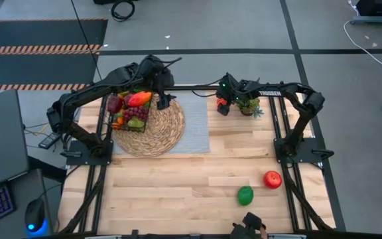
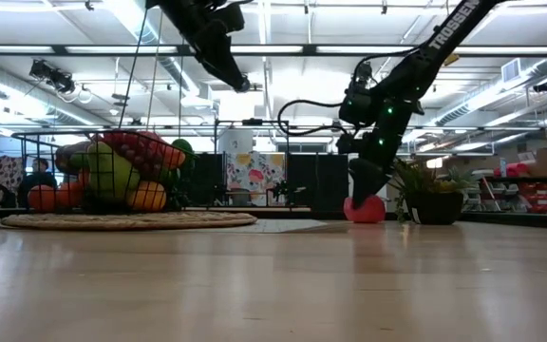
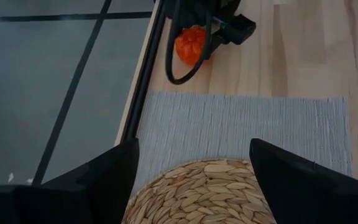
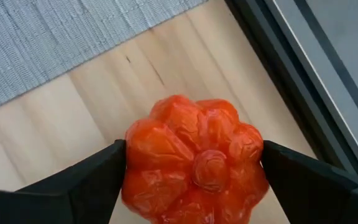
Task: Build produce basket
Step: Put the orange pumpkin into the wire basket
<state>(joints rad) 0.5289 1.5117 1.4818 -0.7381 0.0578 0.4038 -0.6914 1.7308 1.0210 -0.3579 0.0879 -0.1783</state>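
Near the front edge lie a green lime [image 1: 245,195] and a red apple [image 1: 272,179]. Far back on the round woven mat [image 1: 161,129], the wire basket [image 1: 130,113] is heaped with fruit. Above the mat, the left gripper [image 1: 164,101] hangs with fingers spread wide and empty. By the potted plant [image 1: 249,105], the right gripper [image 4: 194,171] clasps a lumpy orange-red fruit [image 4: 194,168] between its fingers on the tabletop.

table [image 1: 191,179]: pale wood | mat [image 1: 161,133]: woven straw | fruit [image 4: 194,162]: glossy
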